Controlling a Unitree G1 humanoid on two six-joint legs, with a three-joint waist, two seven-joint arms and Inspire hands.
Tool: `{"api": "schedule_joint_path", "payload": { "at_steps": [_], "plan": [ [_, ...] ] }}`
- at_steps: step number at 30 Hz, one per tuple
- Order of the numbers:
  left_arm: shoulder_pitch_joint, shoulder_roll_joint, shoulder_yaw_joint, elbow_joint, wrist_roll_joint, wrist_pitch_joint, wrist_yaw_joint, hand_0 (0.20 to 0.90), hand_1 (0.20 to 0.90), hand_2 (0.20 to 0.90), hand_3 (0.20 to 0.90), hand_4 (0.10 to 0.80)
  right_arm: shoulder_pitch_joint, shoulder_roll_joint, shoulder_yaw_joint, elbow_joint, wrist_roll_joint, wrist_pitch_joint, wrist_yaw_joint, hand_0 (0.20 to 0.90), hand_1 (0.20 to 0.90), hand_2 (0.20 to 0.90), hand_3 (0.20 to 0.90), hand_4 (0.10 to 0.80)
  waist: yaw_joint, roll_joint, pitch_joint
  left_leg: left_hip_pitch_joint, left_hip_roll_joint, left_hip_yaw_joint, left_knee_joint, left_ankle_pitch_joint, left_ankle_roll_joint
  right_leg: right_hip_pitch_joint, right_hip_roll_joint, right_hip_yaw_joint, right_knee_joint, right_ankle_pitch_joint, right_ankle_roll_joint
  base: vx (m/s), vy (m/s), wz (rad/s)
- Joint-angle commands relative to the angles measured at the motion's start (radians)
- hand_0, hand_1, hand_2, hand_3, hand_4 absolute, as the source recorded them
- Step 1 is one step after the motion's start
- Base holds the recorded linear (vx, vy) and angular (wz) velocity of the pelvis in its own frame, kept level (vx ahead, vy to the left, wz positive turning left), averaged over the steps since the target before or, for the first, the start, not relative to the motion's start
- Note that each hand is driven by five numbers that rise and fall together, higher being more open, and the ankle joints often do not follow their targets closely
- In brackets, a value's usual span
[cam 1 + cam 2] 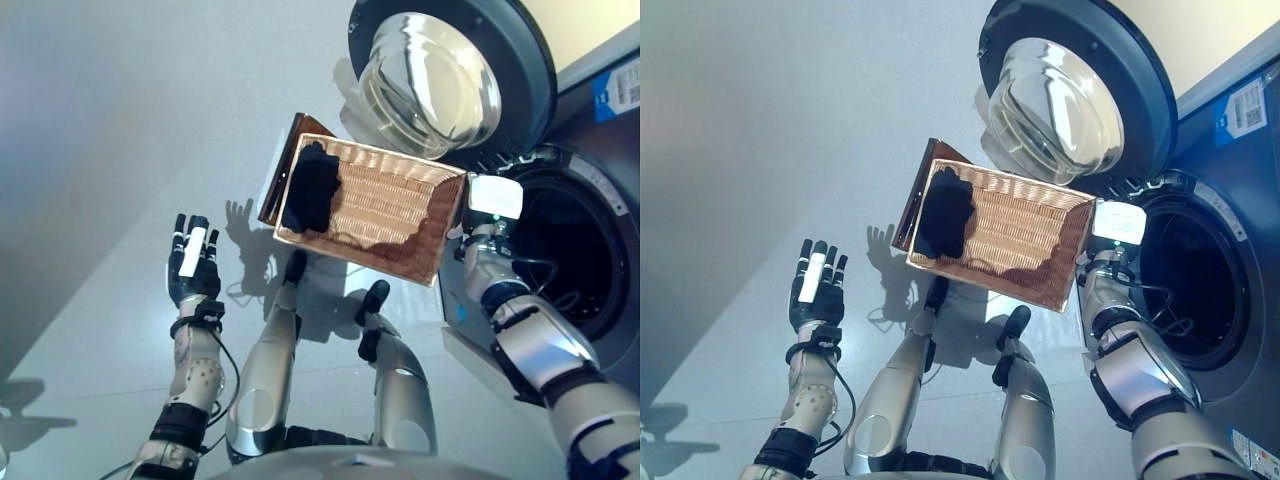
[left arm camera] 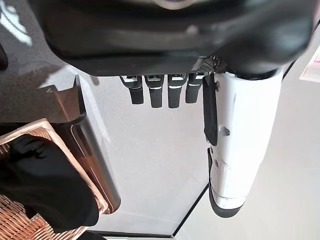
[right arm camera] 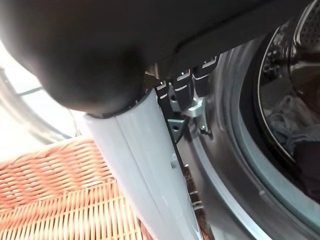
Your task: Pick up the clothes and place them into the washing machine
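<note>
The wicker basket (image 1: 385, 215) sat on a brown stand right in front of the washing machine (image 1: 600, 180), and a dark piece of clothing (image 1: 310, 188) lay bunched in the basket's end farthest from the drum. The rest of the woven bottom showed bare. The machine's round door (image 1: 440, 70) stood swung wide, its glass bowl just beyond the basket's far rim, and the dark drum opening (image 1: 1185, 290) gaped beside the basket's other end.

The left robot hand (image 1: 192, 262) hovered over the floor, well apart from the basket — fingers straight and spread, thumb in its white cover (image 2: 240, 150), holding nothing. From its own wrist view the dark garment (image 2: 42, 187) was in sight inside the basket, off to one side of the fingers (image 2: 157, 92) and not touching them.

The right robot hand (image 1: 492, 215) was up at the basket's edge nearest the drum, at the corner opposite the dark clothing. Its white-covered thumb (image 3: 145, 170) ran past the wicker weave (image 3: 55, 200), and its fingers showed against the machine's rim — they were straight and open. Inside the drum, pale and dark laundry (image 3: 292, 127) already lay in a heap.
</note>
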Motion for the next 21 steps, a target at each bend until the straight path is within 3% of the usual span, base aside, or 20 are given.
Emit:
{"api": "schedule_joint_path", "payload": {
  "at_steps": [1,21],
  "plan": [
    [0.025,0.047,-0.026,-0.077,0.042,-0.051,-0.016,0.9,0.9,0.9,0.9,0.8,-0.081,0.104,0.059,-0.034,-0.062,-0.092,-0.061,0.9,0.9,0.9,0.9,0.8,0.032,-0.01,-0.085,0.007,-0.044,0.035,-0.078,0.028,-0.007,0.032,-0.052,0.016,0.05,-0.082,0.067,0.026,0.009,-0.09],
    [0.082,0.029,0.007,-0.046,0.014,-0.044,-0.048,0.9,0.9,0.9,0.9,0.8,0.044,-0.047,-0.022,0.029,-0.013,-0.104,-0.034,0.9,0.9,0.9,0.9,0.8,-0.04,-0.001,-0.154,0.104,-0.016,0.09,-0.086,-0.012,-0.003,0.083,-0.021,0.077,0.022,-0.082,0.069,0.033,-0.022,-0.08]
  ]
}}
